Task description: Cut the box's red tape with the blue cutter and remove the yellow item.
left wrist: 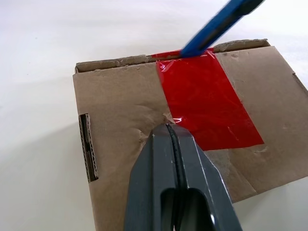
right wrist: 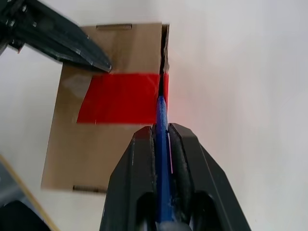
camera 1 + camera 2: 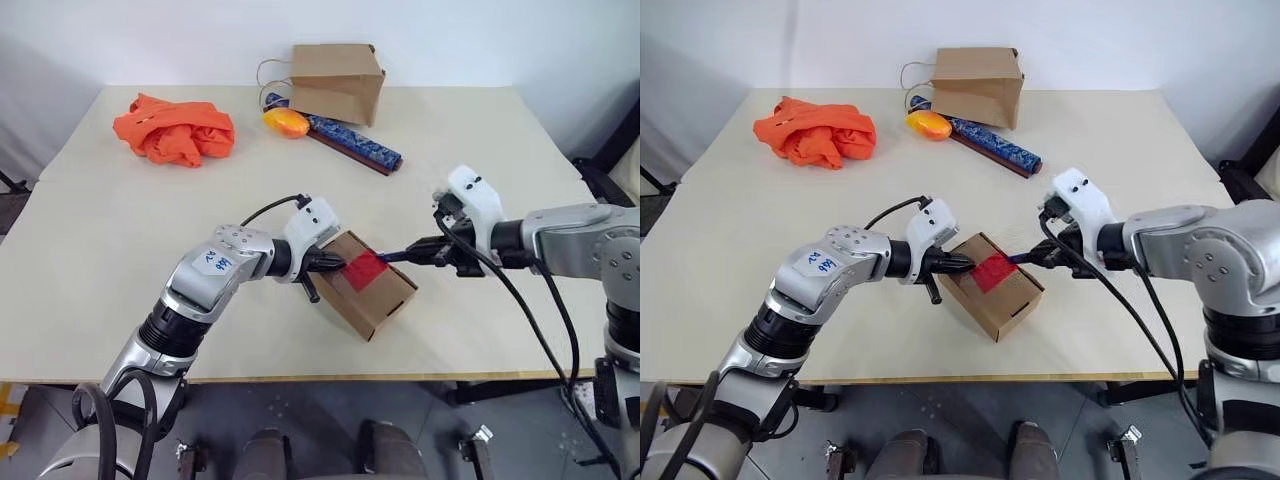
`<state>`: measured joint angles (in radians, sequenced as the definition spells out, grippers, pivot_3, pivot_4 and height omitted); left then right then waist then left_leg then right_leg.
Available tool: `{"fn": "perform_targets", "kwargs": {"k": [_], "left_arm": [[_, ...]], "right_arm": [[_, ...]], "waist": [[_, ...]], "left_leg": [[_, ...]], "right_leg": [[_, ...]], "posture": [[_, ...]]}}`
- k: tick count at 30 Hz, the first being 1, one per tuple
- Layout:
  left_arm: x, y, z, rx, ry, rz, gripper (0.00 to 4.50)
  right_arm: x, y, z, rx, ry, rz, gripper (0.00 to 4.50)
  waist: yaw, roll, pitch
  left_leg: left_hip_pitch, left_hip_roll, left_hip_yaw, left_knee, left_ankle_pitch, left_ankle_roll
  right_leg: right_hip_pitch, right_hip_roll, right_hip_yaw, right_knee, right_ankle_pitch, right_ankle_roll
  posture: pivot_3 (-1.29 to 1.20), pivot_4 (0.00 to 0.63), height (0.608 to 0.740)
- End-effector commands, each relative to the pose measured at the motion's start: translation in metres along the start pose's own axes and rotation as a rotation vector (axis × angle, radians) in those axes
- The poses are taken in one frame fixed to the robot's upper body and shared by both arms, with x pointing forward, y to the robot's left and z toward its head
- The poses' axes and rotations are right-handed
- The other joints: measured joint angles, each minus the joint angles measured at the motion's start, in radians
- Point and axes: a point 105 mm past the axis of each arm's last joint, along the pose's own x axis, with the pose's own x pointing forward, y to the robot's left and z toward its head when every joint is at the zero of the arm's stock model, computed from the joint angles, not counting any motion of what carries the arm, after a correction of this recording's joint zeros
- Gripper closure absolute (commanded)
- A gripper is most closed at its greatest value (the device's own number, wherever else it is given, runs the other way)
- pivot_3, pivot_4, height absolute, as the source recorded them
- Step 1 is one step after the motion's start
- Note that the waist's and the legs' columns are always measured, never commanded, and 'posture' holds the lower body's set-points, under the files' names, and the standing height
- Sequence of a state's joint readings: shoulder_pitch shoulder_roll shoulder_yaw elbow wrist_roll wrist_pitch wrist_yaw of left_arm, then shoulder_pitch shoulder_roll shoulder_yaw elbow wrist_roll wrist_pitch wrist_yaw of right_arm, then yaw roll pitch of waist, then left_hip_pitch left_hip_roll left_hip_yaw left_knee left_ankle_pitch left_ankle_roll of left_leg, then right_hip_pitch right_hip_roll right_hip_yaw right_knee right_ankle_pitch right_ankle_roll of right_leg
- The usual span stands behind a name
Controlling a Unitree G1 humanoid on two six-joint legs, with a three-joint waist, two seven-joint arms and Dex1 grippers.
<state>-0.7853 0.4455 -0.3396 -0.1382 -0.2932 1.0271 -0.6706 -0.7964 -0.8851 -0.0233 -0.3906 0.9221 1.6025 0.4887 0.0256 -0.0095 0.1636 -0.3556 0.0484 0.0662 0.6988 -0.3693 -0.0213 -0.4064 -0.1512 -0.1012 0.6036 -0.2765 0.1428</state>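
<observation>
The left jaws [image 3: 322,262] are pressed together with nothing between them, their tip set against the near-left part of the box [image 3: 385,300], while the right jaws [image 3: 428,252] are clamped on the blue cutter [image 3: 396,256]. In the left eye view the box is a small brown carton lying skewed near the front middle of the pale counter [image 3: 100,240], with red tape [image 3: 366,270] across its top. The left arm reaches in from the lower left, bent at the elbow, wrist angled down to the box; the right arm comes in from the right, nearly level, pointing the cutter leftward and down at the tape's far end. At the back of the counter lie an orange cloth [image 3: 175,130], a paper bag [image 3: 337,80], an orange-yellow fruit [image 3: 285,122] and a blue patterned rod [image 3: 355,140]. The right eye view gives the same layout. In the left wrist view the closed jaws touch the cardboard just beside the tape's near edge, where the flap is creased, and the cutter's tip meets the tape at the box's opposite edge. In the right wrist view the cutter runs straight out between the gripping jaws, its tip at the tape where it folds over the box's edge, along a dark seam; the left jaws touch the box beside the tape's other end.
</observation>
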Motion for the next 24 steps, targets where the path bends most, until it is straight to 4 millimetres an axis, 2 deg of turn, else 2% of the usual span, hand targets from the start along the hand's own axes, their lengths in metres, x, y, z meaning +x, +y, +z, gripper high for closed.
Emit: {"fn": "perform_targets", "kwargs": {"k": [1,6,9,12,14,17,19,21,22,24], "left_arm": [[0.009,0.008,-0.045,-0.092,0.163,0.040,4.50],[0.010,0.010,-0.044,-0.091,0.165,0.041,4.50],[0.009,0.011,-0.044,-0.088,0.168,0.040,4.50],[0.007,0.013,-0.044,-0.089,0.166,0.045,4.50],[0.007,0.014,-0.045,-0.088,0.166,0.047,4.50],[0.007,0.017,-0.043,-0.079,0.152,0.048,4.50],[0.006,0.018,-0.041,-0.081,0.142,0.047,4.50],[0.004,0.020,-0.033,-0.073,0.096,0.038,4.50],[0.002,0.022,-0.028,-0.063,0.062,0.035,4.50],[-0.004,0.024,-0.017,-0.050,-0.010,0.030,4.50]], "right_arm": [[-0.019,0.006,-0.010,-0.025,0.033,0.025,4.36],[-0.034,0.004,-0.014,-0.025,0.033,-0.001,4.36],[-0.043,0.001,-0.009,-0.030,-0.011,-0.022,4.36],[-0.070,-0.010,0.012,0.026,-0.229,-0.029,4.36],[-0.077,-0.018,0.015,0.066,-0.324,-0.043,4.36],[-0.072,-0.052,-0.010,0.208,-0.420,-0.143,4.36],[-0.066,-0.066,-0.025,0.267,-0.469,-0.179,4.36],[-0.057,-0.092,-0.046,0.376,-0.592,-0.254,4.36],[-0.048,-0.104,-0.065,0.435,-0.611,-0.300,4.36],[-0.031,-0.115,-0.095,0.502,-0.602,-0.347,4.36]], "waist": [[0.000,0.000,0.000],[0.000,0.000,0.000],[0.001,0.000,0.000],[0.002,0.000,0.000],[0.002,0.000,0.000],[0.003,-0.008,-0.005],[0.000,-0.007,-0.004],[0.000,-0.005,-0.005],[-0.001,-0.004,-0.004],[-0.002,-0.002,-0.004]], "left_leg": [[0.000,0.000,0.000,0.000,0.000,0.000],[0.000,0.000,0.000,0.000,0.000,0.000],[0.000,0.000,0.000,0.000,0.000,0.001],[-0.001,0.000,0.000,0.001,0.000,0.001],[-0.001,0.000,0.000,0.001,0.000,0.001],[0.001,0.000,-0.001,-0.001,0.000,0.001],[0.001,0.001,0.000,0.000,0.000,0.001],[0.002,0.000,0.001,0.000,0.000,0.001],[0.003,0.001,0.000,0.000,0.000,0.001],[0.003,0.000,0.000,0.000,0.000,0.001]], "right_leg": [[0.000,0.000,0.000,-0.001,0.000,0.000],[0.000,0.000,0.000,-0.001,0.000,0.000],[0.000,0.000,0.000,-0.003,0.000,0.000],[0.000,0.000,0.000,-0.002,0.000,0.000],[0.001,0.000,0.000,-0.002,0.001,0.000],[0.002,0.001,-0.001,-0.003,0.001,0.000],[0.005,0.001,0.000,-0.005,0.001,0.000],[0.005,0.001,0.000,-0.006,0.002,0.001],[0.007,0.001,0.000,-0.007,0.003,0.001],[0.007,0.001,0.000,-0.008,0.003,0.001]], "posture": [[0.00,0.150,0.740],[0.00,0.150,0.740],[0.00,0.150,0.740],[0.00,0.150,0.740],[0.00,0.150,0.740],[0.00,0.150,0.740],[0.00,0.150,0.740],[0.00,0.150,0.740],[0.00,0.150,0.740],[0.00,0.150,0.740]]}}
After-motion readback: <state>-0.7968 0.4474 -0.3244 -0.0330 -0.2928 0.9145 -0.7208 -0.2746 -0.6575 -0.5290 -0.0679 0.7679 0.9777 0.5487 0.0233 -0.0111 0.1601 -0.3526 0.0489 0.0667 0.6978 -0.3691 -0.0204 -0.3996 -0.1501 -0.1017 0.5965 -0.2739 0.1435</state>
